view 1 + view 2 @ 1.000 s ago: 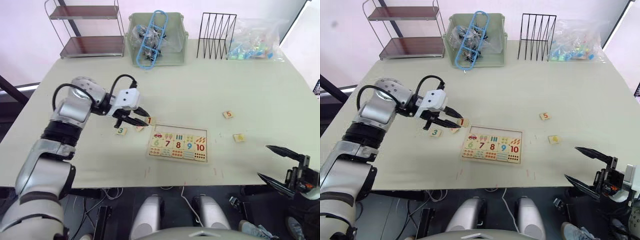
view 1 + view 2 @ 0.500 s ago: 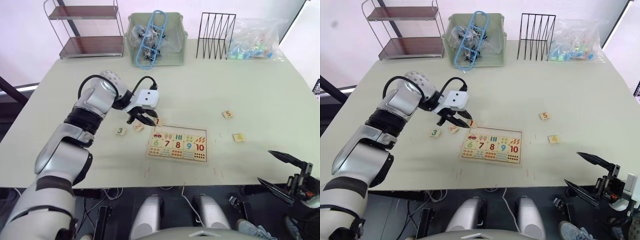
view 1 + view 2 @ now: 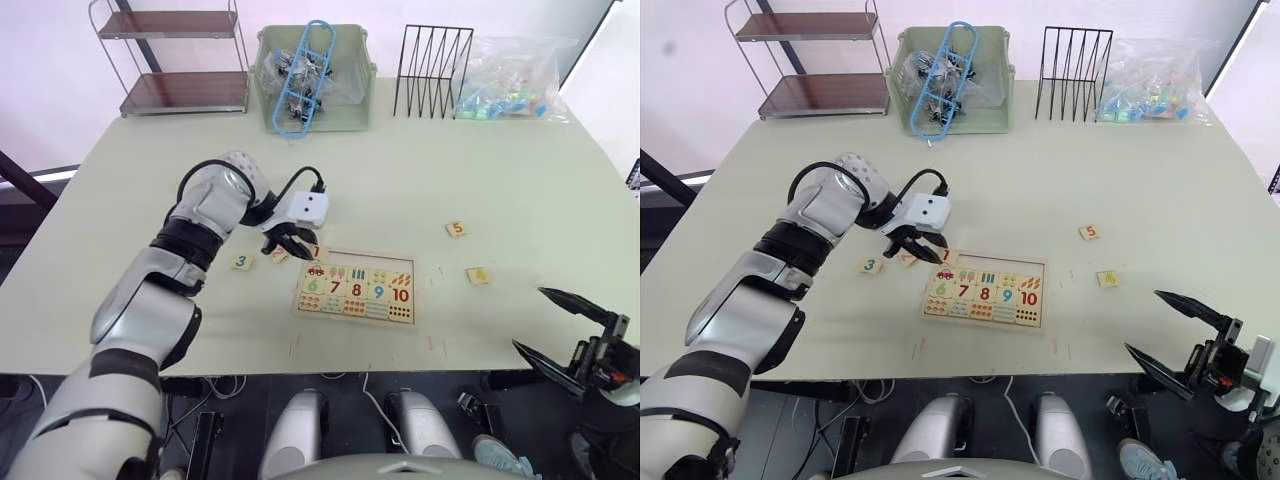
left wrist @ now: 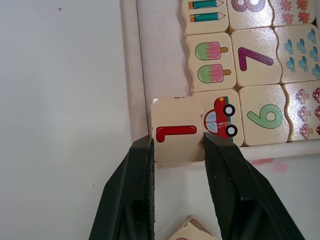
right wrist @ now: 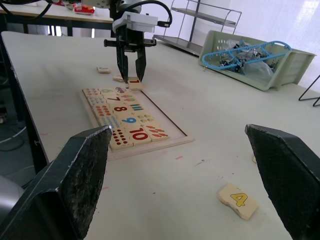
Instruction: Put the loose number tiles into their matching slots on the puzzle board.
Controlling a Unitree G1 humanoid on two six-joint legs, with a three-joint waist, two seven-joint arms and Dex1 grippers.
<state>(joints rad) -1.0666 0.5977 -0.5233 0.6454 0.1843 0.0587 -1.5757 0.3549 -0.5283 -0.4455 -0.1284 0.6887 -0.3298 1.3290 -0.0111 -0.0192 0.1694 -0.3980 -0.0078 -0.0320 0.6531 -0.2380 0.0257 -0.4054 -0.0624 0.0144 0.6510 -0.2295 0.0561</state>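
- Gripping the "1" tile (image 4: 176,134) by two opposite edges, the left gripper (image 4: 177,150) holds it at the far-left corner of the puzzle board (image 3: 356,284), beside the red car piece (image 4: 222,118).
- That tile overlaps the board's raised rim in the left wrist view — it looks tilted, not yet flat in its slot (image 4: 160,65), the bare recessed strip along that side.
- Risk one: pressing down while the tile straddles the rim could wedge it or tip it out onto the table (image 3: 420,170).
- Risk two: the fingertip (image 4: 217,145) beside the car piece sits very close to it, so a small sideways slide may nudge that piece or shift the light board.
- Risk three: letting go before the tile is seated would leave it propped on the rim.
- Other loose tiles wait on the table: the "3" (image 3: 241,262) and another tile (image 3: 278,254) left of the board, the "5" (image 3: 456,229) and the "4" (image 5: 238,200) to its right.
- The right gripper (image 3: 1190,335) hovers over the near-right part of the table with fingers spread wide, empty — well apart from the board.
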